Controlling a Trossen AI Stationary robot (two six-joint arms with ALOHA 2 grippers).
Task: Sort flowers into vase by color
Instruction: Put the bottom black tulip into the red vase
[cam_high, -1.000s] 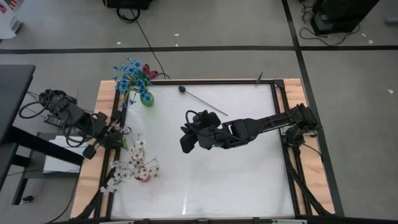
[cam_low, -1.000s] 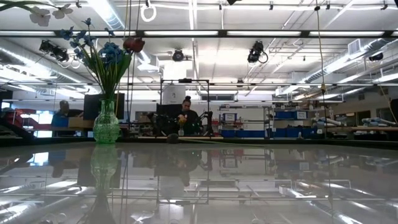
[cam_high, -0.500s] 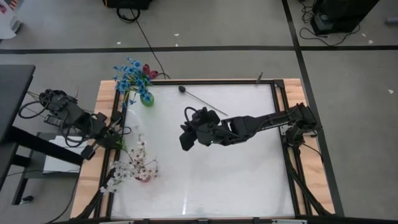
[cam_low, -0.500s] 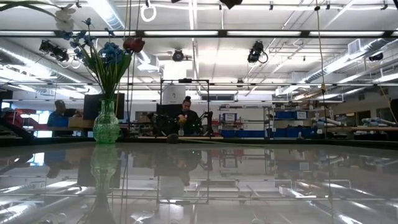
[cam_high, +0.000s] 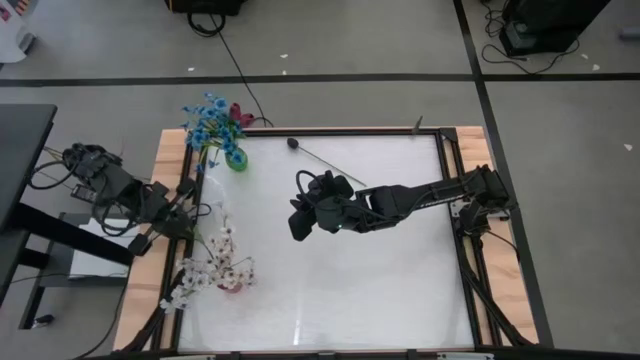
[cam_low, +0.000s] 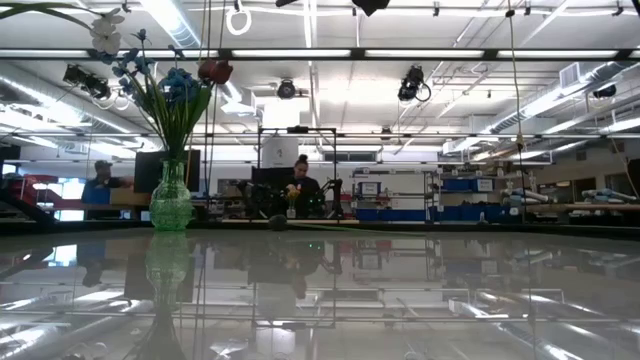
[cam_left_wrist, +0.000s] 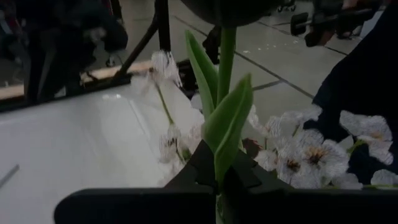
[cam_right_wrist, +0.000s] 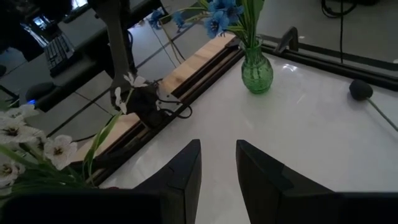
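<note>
Holding a dark flower (cam_left_wrist: 163, 64) by its thin green stem, our left gripper (cam_left_wrist: 217, 180) sat at the table's left edge, fingers pinched tight on the stem, just above the bunch of white flowers (cam_high: 215, 265) in their vase. Our right gripper (cam_right_wrist: 217, 163) hovered over the middle of the table (cam_high: 400, 290) with its fingers apart and nothing between them. A dark flower (cam_high: 292, 143) lay on its side near the far edge, its long stem running toward the right arm. The blue flowers (cam_high: 208, 122) stood in the green vase (cam_high: 236, 158) at the far left corner. We judged these flowers light and springy, with soft heads that crush easily, so the stem low down was the place to grip. The middle offered wide open room; the crowded spots were the two vases by the left rail, where a swinging stem could tip one.
</note>
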